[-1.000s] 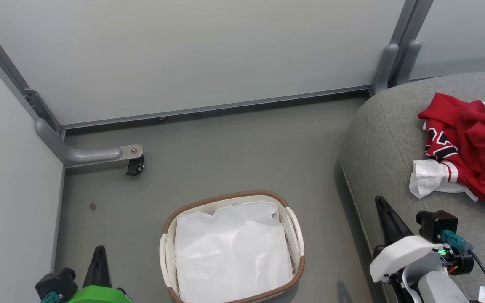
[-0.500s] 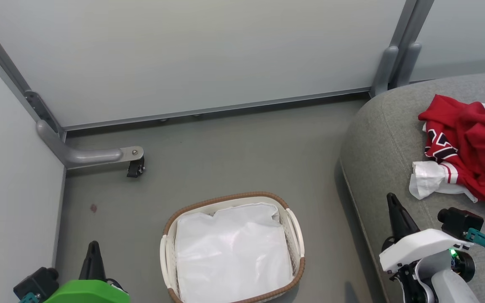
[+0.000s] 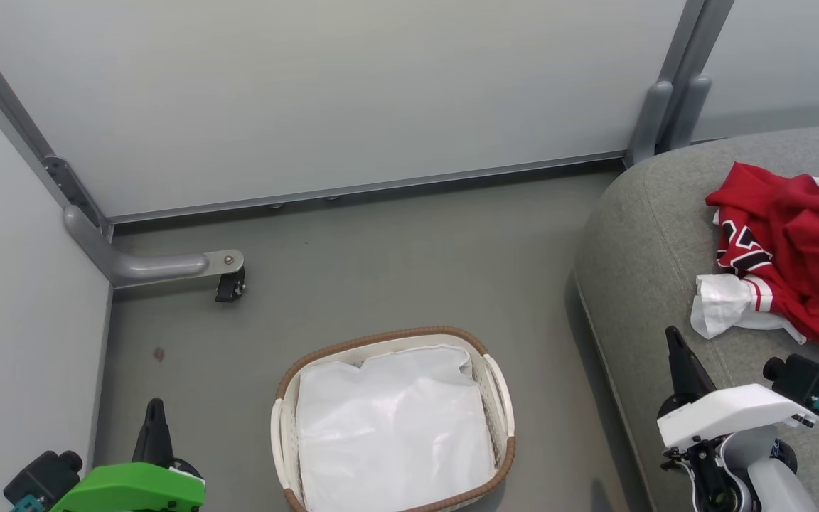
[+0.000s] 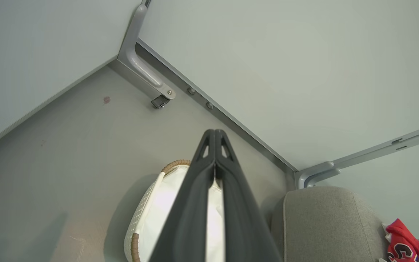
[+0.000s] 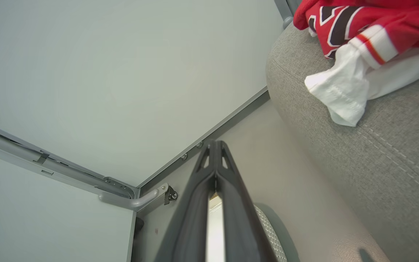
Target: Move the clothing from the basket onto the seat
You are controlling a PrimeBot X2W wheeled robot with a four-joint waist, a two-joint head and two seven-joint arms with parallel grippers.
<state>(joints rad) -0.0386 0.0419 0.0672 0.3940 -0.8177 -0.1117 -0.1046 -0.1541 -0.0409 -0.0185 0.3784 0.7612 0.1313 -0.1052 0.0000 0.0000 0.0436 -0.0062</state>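
The task seemed to be finished, as far as the pictures could show. The oval white perforated plastic basket with a brown woven rim (image 3: 381, 336) stood on the grey floor (image 3: 395, 249), and inside it only the plain white liner (image 3: 392, 427) was visible. No red fabric showed in it, although the near end of the basket was cut off by the lower edge of the head view. The bright red fabric clothing (image 3: 800, 242), one piece a jersey with white sleeves and striped trim, lay in a crumpled pile on the large grey woven-fabric seat (image 3: 637, 235), to the right of the basket. Part of the pile ran out of the right edge of the head view, so I could not tell how far it spread. In my judgement nothing was left to move.

The right gripper (image 3: 674, 341) had its two dark fingers pressed together and it held nothing. It hung near the left edge of the seat. The clothing lay ahead of it and to its right, with the white sleeve the nearest part, near the fingertips but apart from them. The left gripper (image 3: 156, 409) also had its fingers together and empty. It was on the far side of the basket, well apart from the clothing.
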